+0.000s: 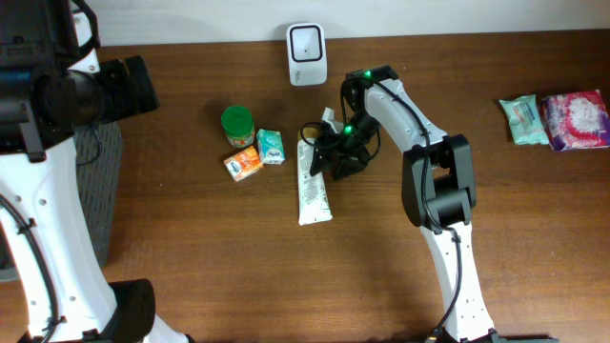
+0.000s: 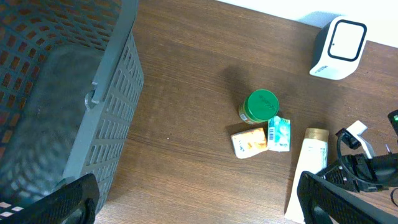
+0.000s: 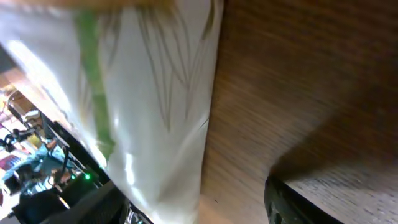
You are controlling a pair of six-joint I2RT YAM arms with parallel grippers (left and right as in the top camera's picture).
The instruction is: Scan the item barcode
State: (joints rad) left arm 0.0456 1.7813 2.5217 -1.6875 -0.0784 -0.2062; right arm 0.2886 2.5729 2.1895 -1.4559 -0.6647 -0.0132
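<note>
1. Found the white plastic squeeze tube with a tan cap [image 1: 314, 191] lying flat on the brown wooden table [image 1: 191, 276], near but not in front of the white box-shaped barcode scanner [image 1: 306, 43] at the far edge.
2. Saw the right gripper [image 1: 332, 152] low over the tube's cap end, jaws parted, with bare wood visible between tube and one finger in the wrist view. Made out no hold.
3. Saw the left gripper [image 2: 199, 208] spread wide and empty, up beside the grey mesh plastic basket [image 2: 118, 124].
4. Judged the step in hand as the pick-up. Best done by closing squarely across the stiffer shoulder by the cap, not the soft body, to prevent swivelling. Worth keeping fingers off the printed panel. Could not tell the barcode's side.
5. Made out nothing inside the basket. Noted the green-lidded jar [image 1: 237, 124] shut, contents hidden.
</note>
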